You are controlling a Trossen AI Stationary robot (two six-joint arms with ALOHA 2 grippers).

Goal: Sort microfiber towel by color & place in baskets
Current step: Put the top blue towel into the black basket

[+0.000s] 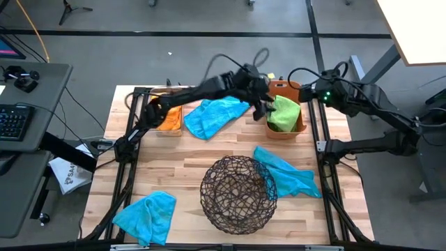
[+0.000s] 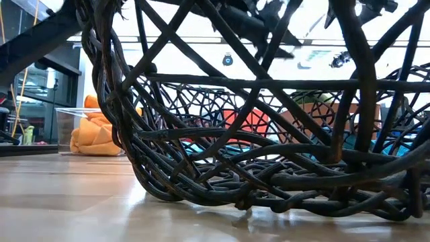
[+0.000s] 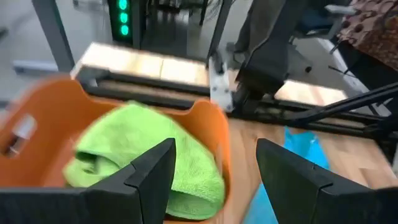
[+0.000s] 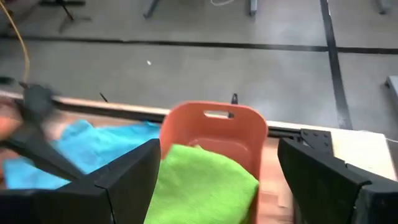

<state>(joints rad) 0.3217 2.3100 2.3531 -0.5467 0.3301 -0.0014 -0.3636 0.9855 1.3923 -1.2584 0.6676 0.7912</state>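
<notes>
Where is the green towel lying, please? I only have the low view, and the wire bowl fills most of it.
Observer: The green towel lies in the salmon bin, at the table's far side.
Operator: Thank you. Is either gripper holding it?
Observer: No. The left gripper and the right gripper are both above that bin, open and empty.
Operator: How many blue towels are outside the baskets?
Observer: Three lie on the table: one between the two bins, one against the wire bowl, and one at the near left corner.
</notes>
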